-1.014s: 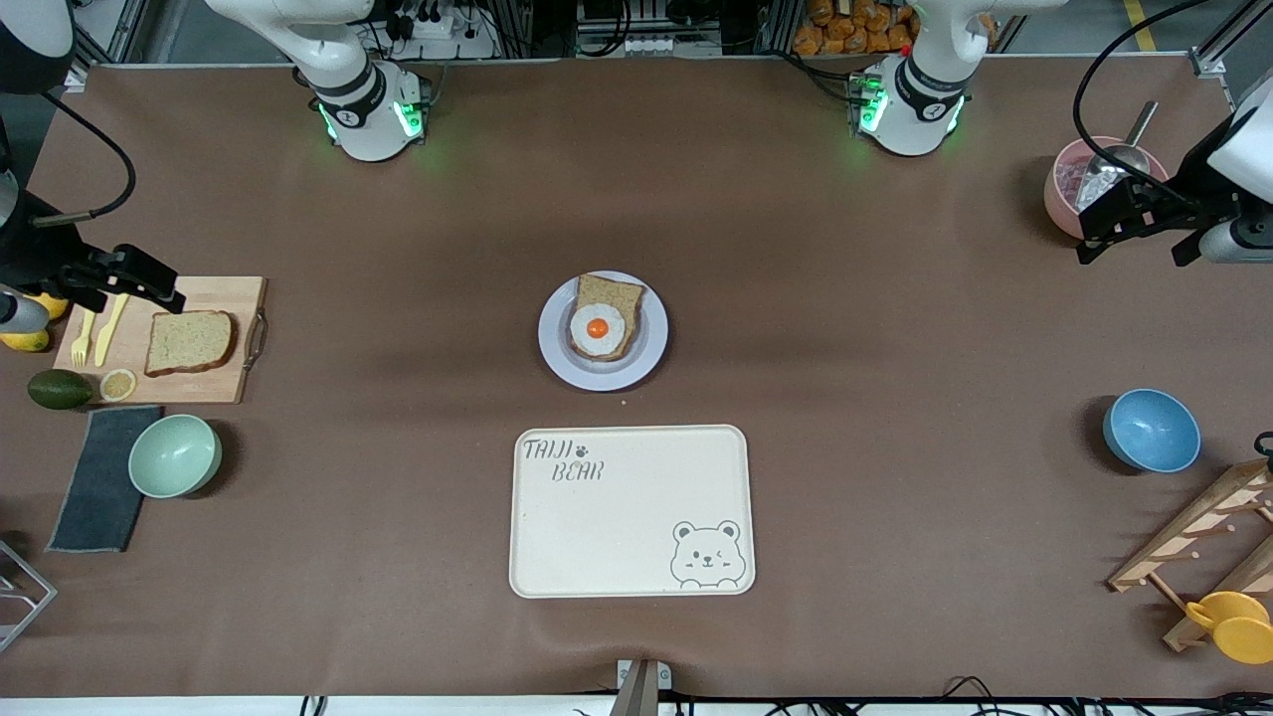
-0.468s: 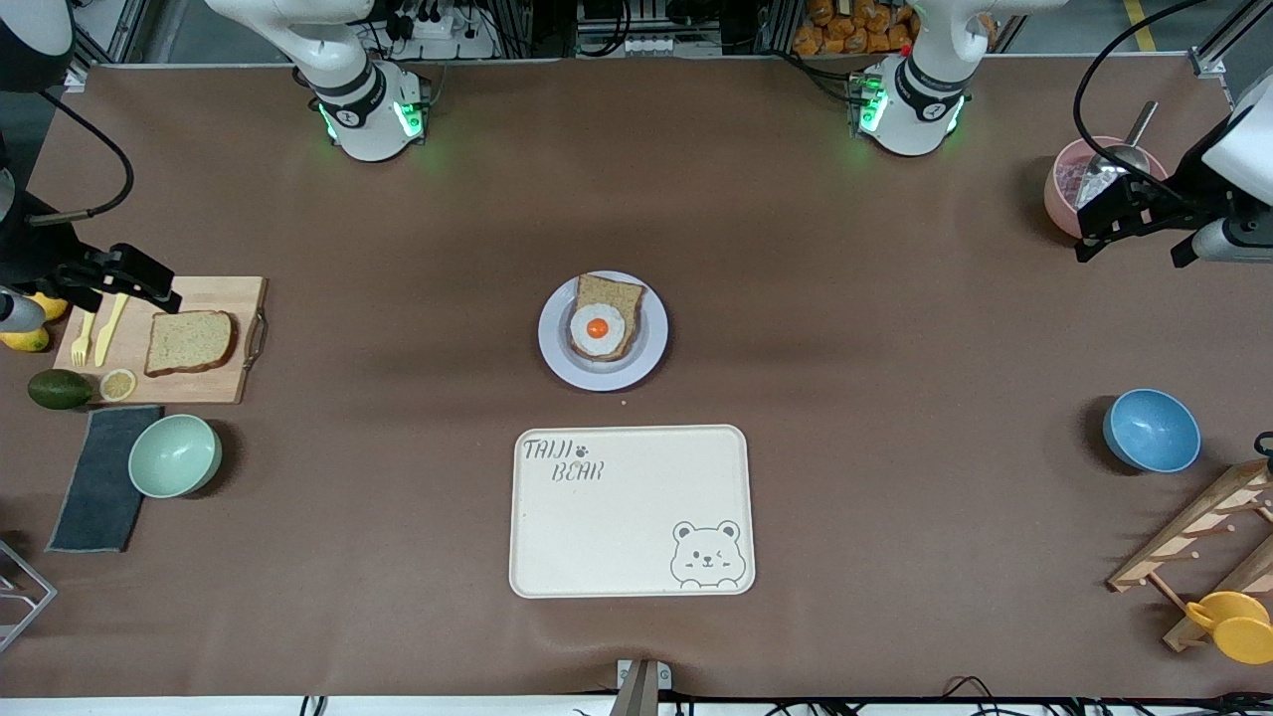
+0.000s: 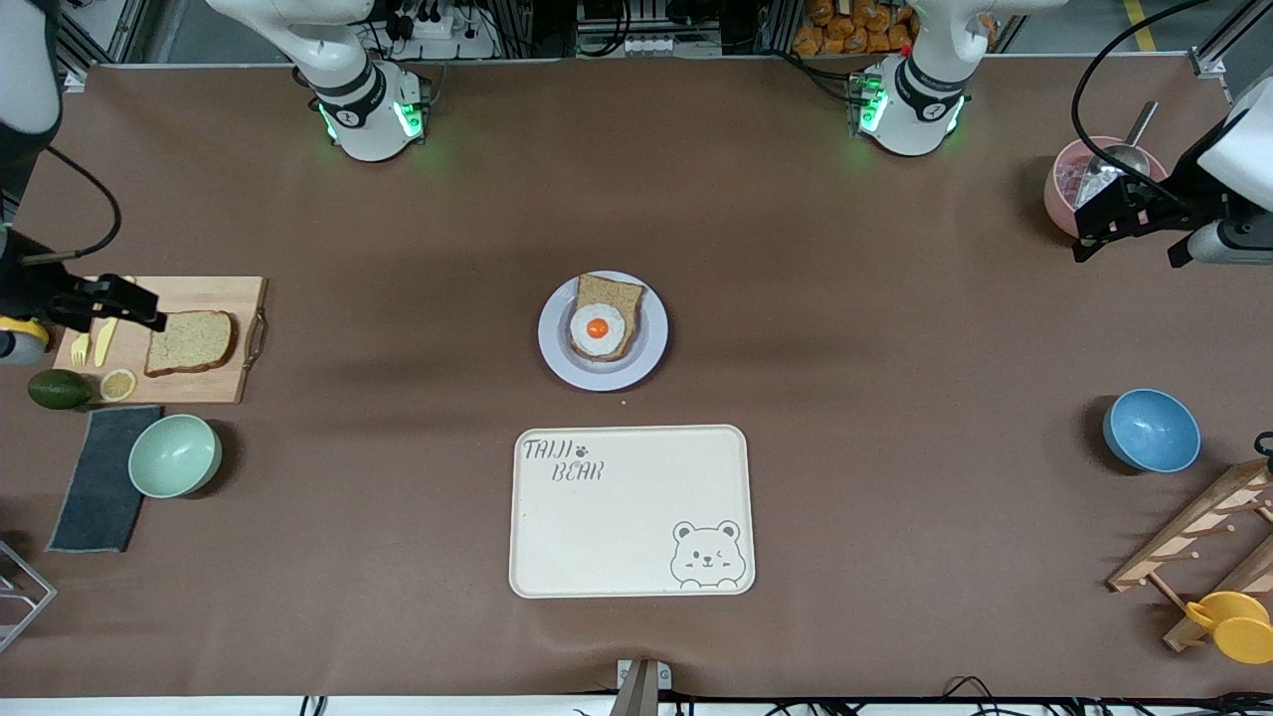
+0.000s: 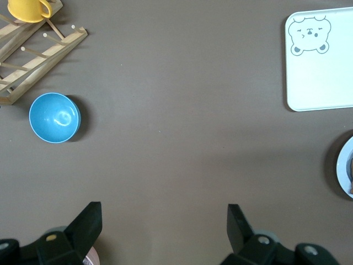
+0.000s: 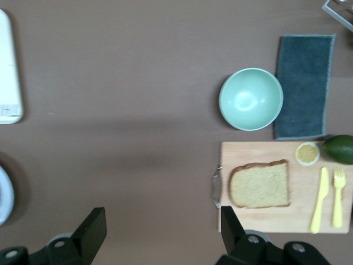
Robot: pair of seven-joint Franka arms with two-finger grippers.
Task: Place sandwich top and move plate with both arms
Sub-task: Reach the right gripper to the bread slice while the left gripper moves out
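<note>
The sandwich top [image 3: 189,341] is a plain brown bread slice lying flat on a wooden cutting board [image 3: 224,383] at the right arm's end of the table; it also shows in the right wrist view as the bread slice [image 5: 259,184]. My right gripper [image 3: 111,301] hangs open and empty over the board's cutlery end, beside the slice; the right gripper [image 5: 161,221] shows the same wide gap. The plate [image 3: 553,343] sits mid-table with an egg-topped slice [image 3: 600,326] on it. My left gripper [image 3: 1114,224] is open and empty above a pink bowl [image 3: 1062,194]; the left gripper [image 4: 164,215] shows bare table between its fingers.
A cream bear-print tray [image 3: 631,510] lies nearer the camera than the plate. Beside the board are a green bowl [image 3: 175,454], dark cloth [image 3: 99,487] and avocado [image 3: 58,389]; on it are a lemon slice [image 3: 118,384] and yellow cutlery [image 3: 94,343]. A blue bowl [image 3: 1151,430] and wooden rack [image 3: 1208,557] sit at the left arm's end.
My right gripper has shifted toward the table's end, now over the cutlery end of the board. The left gripper has barely moved. Bread and plate are unmoved.
</note>
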